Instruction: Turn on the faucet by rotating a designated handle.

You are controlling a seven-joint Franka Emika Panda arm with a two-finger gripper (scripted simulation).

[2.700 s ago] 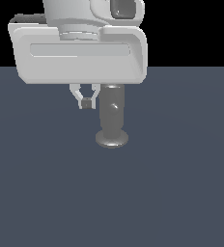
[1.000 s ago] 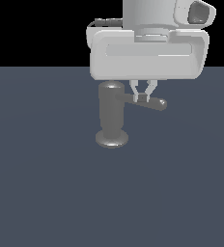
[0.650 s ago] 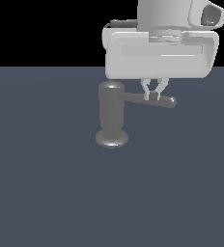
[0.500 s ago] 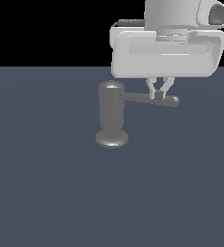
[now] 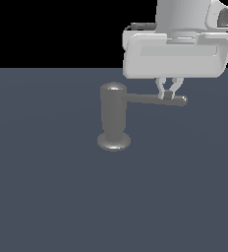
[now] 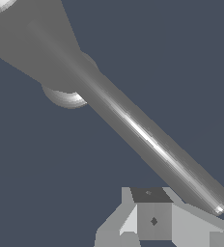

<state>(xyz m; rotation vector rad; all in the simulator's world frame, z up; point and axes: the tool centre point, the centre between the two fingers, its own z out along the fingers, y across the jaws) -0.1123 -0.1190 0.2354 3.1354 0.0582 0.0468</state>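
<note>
On dark blue-grey flooring [image 5: 47, 197], the thin grey metal handle [image 5: 153, 99] of the dull grey cylindrical faucet [image 5: 114, 118] is met near its tip by the white boxy gripper [image 5: 168, 92]; jaw state cannot be told.

Place: a bare simulated test scene, no real room.
Ground: flat, featureless dark slate-blue floor [image 5: 47, 197] running to a straight horizon.
Backdrop: plain black void [image 5: 47, 29] above it.
Look: untextured, smoothly shaded surfaces typical of a simulator's render.
</note>
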